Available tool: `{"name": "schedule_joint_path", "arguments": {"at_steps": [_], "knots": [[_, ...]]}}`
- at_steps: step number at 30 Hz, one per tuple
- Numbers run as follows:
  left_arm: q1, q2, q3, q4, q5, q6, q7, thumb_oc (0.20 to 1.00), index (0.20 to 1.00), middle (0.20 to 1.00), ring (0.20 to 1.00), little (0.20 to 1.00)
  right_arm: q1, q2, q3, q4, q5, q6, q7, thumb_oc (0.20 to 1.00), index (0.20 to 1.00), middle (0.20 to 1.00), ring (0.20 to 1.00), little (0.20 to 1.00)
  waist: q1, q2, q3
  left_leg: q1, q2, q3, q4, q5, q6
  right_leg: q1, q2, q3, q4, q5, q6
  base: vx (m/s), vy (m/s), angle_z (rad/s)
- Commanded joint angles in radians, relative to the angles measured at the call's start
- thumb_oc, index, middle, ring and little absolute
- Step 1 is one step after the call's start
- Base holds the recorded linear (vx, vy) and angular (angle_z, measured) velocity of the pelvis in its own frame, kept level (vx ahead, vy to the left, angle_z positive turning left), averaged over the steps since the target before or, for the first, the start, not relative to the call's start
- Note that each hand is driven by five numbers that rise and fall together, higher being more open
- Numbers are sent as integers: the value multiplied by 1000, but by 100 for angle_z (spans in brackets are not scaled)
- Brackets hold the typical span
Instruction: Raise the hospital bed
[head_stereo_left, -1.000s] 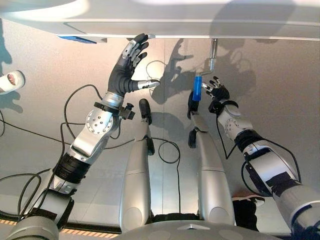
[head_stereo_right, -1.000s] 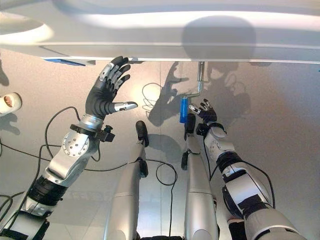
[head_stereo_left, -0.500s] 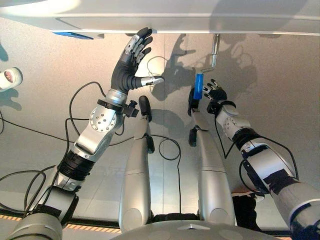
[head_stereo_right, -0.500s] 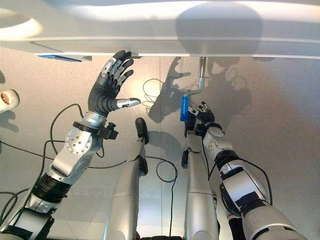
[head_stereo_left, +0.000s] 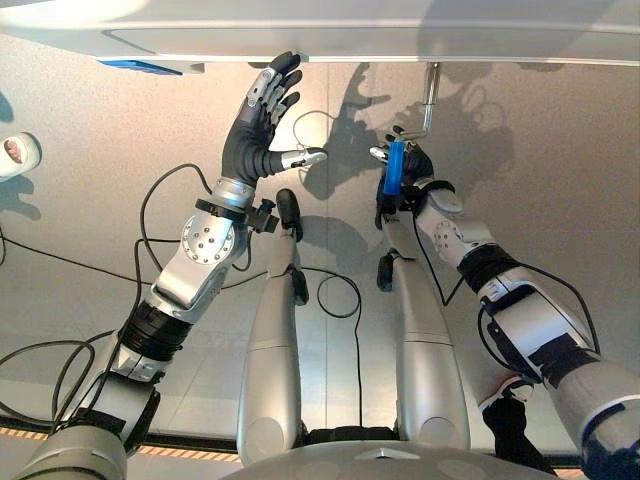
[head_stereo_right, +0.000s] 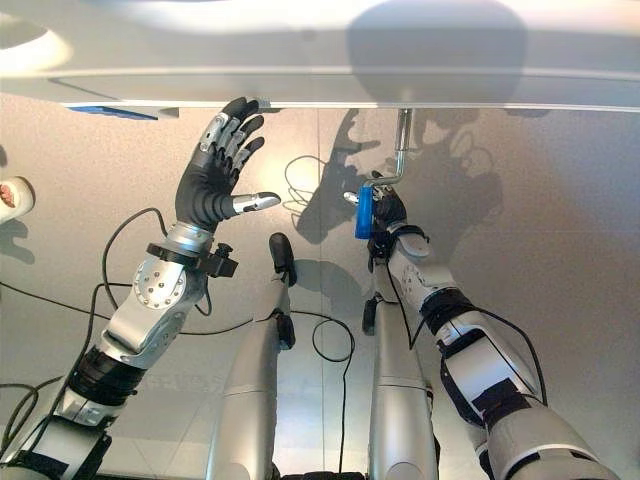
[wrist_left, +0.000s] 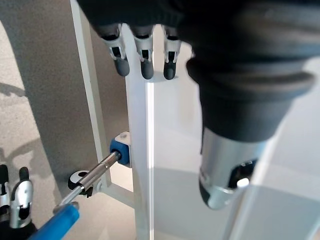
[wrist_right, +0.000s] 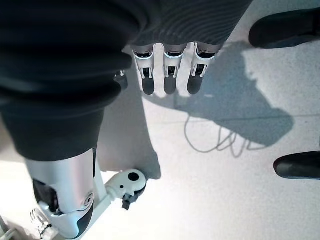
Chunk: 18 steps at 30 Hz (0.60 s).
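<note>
Under the pale edge of the hospital bed (head_stereo_left: 330, 40), at about 1 o'clock in the left eye view, hangs the metal crank (head_stereo_left: 428, 100) with its blue handle (head_stereo_left: 395, 168); the right hand (head_stereo_left: 412, 170) is at this handle and seems to touch it from the 3 o'clock side, yet its wrist view shows the fingers (wrist_right: 170, 75) straight, not wrapped round anything; I judge the grip is not yet made; to do it well, the fingers and thumb should close fully round the blue handle before any turning, and the wrist should follow the circle; the left hand (head_stereo_left: 262, 125), at 11 o'clock, is spread open with fingertips at the bed edge.
</note>
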Motion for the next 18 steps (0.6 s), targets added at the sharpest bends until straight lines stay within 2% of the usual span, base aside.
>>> {"name": "schedule_joint_path", "arguments": {"at_steps": [1,9,18], "knots": [[41,29,35,-145,40,-44,5,1000,1000,1000,1000,1000,12,9,14,-36,18,-31,4,1000,1000,1000,1000,1000,-2,-38,-21,-49,-17,-22,106,-77,-5,39,-42,32,-63,-10,140,0,0,0],[47,49,44,-146,17,-49,-13,1000,1000,1000,1000,1000,97,-15,-40,-53,34,-44,1,1000,1000,1000,1000,1000,-5,-51,-21,-39,-13,-23,98,-74,-7,48,-40,32,-65,-11,142,3,-40,0],[47,41,32,-149,4,-49,-22,1000,1000,1000,1000,1000,125,-61,-76,-28,38,-47,2,1000,1000,1000,1000,1000,-4,-48,-21,-41,-15,-23,100,-74,-6,44,-35,34,-66,-11,140,0,0,0]]}}
